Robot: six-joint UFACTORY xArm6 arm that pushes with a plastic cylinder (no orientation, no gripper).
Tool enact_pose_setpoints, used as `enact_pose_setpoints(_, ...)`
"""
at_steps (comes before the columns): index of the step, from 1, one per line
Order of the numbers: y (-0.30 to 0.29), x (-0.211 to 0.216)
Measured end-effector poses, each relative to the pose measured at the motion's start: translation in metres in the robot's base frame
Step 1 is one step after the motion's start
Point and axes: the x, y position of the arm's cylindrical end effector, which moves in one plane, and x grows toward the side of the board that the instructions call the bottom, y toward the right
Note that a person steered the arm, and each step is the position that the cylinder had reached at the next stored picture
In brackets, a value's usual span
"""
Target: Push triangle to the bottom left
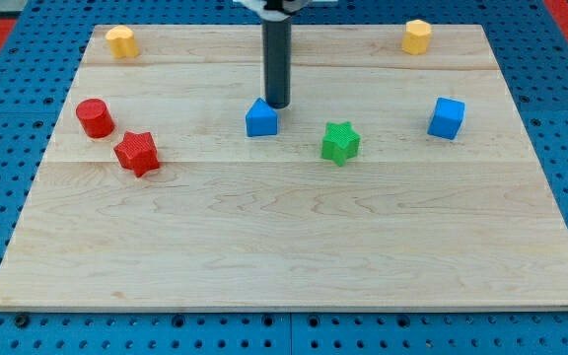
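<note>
The blue triangle block [260, 118] sits near the middle of the wooden board [284, 247], a little toward the view's top. My tip [277, 105] stands right at the triangle's upper right corner, touching it or nearly so. The dark rod rises straight up from there to the view's top edge. It hides the green block that stood at the board's top edge.
A red cylinder [94, 117] and a red star [137, 153] lie at the view's left. A green star [340, 142] is right of the triangle. A blue cube [446, 118] is at the right. Yellow blocks sit at top left [119, 41] and top right [417, 36].
</note>
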Motion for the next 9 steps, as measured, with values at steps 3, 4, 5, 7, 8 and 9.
enact_pose_setpoints(3, -0.019, 0.154)
enact_pose_setpoints(4, -0.048, 0.171)
enact_pose_setpoints(5, -0.121, 0.174)
enact_pose_setpoints(7, -0.033, 0.155)
enact_pose_setpoints(8, -0.073, 0.129)
enact_pose_setpoints(9, -0.125, 0.159)
